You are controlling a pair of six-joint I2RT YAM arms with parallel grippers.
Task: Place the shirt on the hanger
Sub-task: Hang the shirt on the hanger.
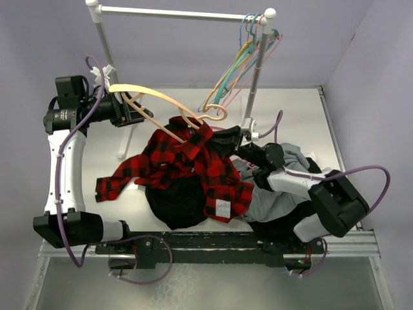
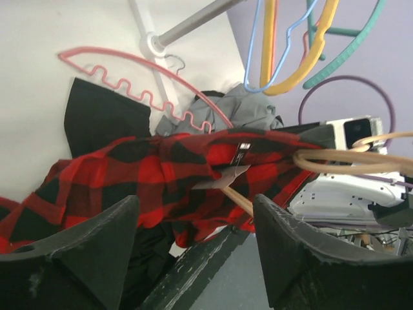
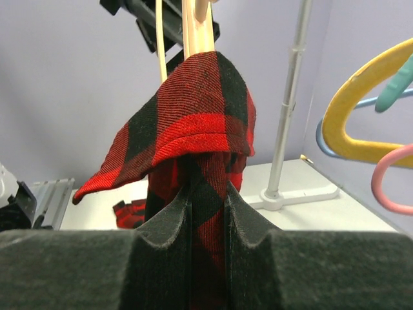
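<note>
The red-and-black plaid shirt (image 1: 193, 165) lies bunched mid-table, its collar lifted at the top right. My right gripper (image 1: 233, 139) is shut on that collar fabric; in the right wrist view the shirt (image 3: 193, 110) is pinched between the fingers of the right gripper (image 3: 206, 194). The tan hanger (image 1: 161, 97) slants from my left gripper (image 1: 132, 111) down into the collar. Its bars (image 3: 193, 26) enter the top of the cloth. In the left wrist view the left gripper (image 2: 197, 213) stands open, the shirt (image 2: 129, 174) beyond it. A hanger arm (image 2: 235, 197) runs close to one finger (image 2: 297, 252).
A white rack (image 1: 187, 13) stands at the back, with yellow, teal and blue hangers (image 1: 239, 64) on its right end. A pink wavy hanger (image 2: 129, 71) lies on the table. A black garment (image 1: 177, 200) and a grey garment (image 1: 277, 200) lie under and beside the shirt.
</note>
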